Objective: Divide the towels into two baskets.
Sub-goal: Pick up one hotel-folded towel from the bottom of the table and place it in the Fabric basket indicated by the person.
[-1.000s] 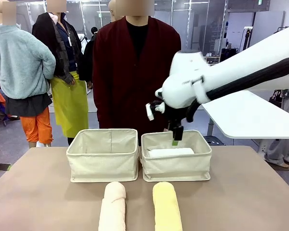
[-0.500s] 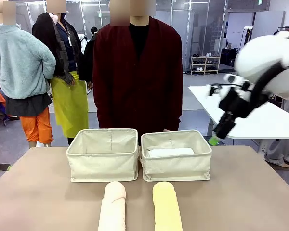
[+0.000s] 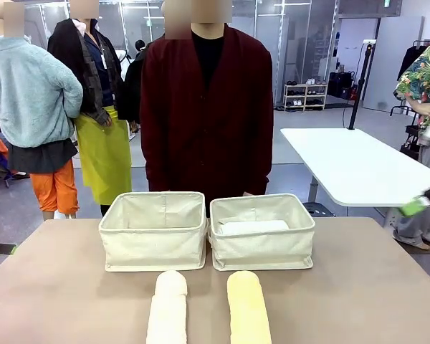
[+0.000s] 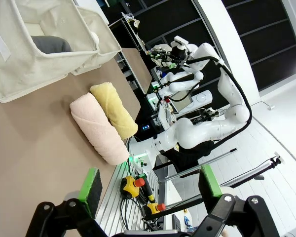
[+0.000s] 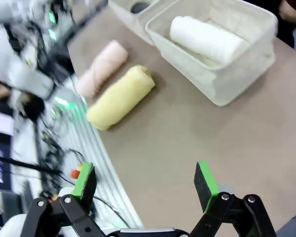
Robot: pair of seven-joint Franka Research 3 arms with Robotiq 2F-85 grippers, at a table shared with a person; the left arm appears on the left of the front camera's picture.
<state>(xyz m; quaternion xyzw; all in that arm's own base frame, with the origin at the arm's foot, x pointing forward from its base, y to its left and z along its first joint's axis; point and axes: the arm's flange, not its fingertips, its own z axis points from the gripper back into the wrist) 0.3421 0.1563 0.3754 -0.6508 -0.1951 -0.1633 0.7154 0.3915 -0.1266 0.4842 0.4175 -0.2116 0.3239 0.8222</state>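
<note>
Two cream baskets stand side by side at mid-table, the left basket point(image 3: 152, 231) and the right basket point(image 3: 262, 233). A white towel point(image 3: 254, 227) lies in the right basket point(image 5: 222, 74), also seen from the right wrist as the white towel point(image 5: 204, 39). The dark grey towel point(image 4: 49, 44) sits inside the left basket point(image 4: 15, 69). The cream-peach towel point(image 3: 167, 308) and pale yellow towel point(image 3: 248, 308) lie parallel on the table in front. My right gripper point(image 5: 144, 180) is open and empty, high above the table; one green pad point(image 3: 416, 206) shows at the right edge. My left gripper point(image 4: 150, 183) is open and empty, off the table's left side.
A person in a dark red top point(image 3: 204, 107) stands right behind the baskets. A white side table point(image 3: 358, 168) is at the back right. Bare tabletop point(image 3: 358, 287) spreads to both sides of the two loose towels.
My right arm has pulled away from above the right basket, swinging right and almost out of the front view. The white towel stays in the basket. The other towels have not moved.
</note>
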